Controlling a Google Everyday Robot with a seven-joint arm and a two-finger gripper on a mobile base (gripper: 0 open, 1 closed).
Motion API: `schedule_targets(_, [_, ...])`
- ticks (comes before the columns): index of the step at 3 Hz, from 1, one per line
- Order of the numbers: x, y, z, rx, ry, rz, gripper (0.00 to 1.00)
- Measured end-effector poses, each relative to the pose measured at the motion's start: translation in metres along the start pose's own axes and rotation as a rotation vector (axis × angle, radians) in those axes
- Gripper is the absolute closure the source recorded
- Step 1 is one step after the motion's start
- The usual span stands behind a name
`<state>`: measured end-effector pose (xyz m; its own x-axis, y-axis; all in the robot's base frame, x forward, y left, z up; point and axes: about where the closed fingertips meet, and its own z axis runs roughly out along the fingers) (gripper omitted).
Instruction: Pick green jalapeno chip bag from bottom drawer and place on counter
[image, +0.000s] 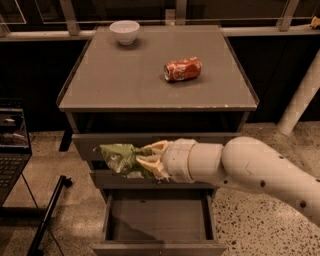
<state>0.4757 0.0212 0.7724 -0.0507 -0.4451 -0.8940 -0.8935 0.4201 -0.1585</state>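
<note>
My gripper (145, 161) is shut on the green jalapeno chip bag (118, 156), a crumpled green foil bag. I hold it in the air in front of the upper drawers, above the open bottom drawer (157, 219), whose tray shows nothing inside. My white arm (250, 167) comes in from the right. The counter (130, 80) is the flat grey-brown cabinet top, above the bag.
An orange-red soda can (183, 69) lies on its side on the counter, right of centre. A white bowl (124, 31) stands at the counter's back left. A laptop (11, 145) sits at the left, with a dark stand leg (47, 215) on the floor.
</note>
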Motion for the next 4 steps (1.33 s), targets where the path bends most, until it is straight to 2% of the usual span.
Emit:
schedule_targets(1, [-0.071, -0.008, -0.018, 0.069, 0.011, -0.132, 1.00])
schedule_targets(3, [-0.214, -0.003, -0.042, 0.169, -0.011, -0.350, 1.00])
schedule_targets(4, [-0.214, -0.003, -0.042, 0.169, -0.011, -0.350, 1.00])
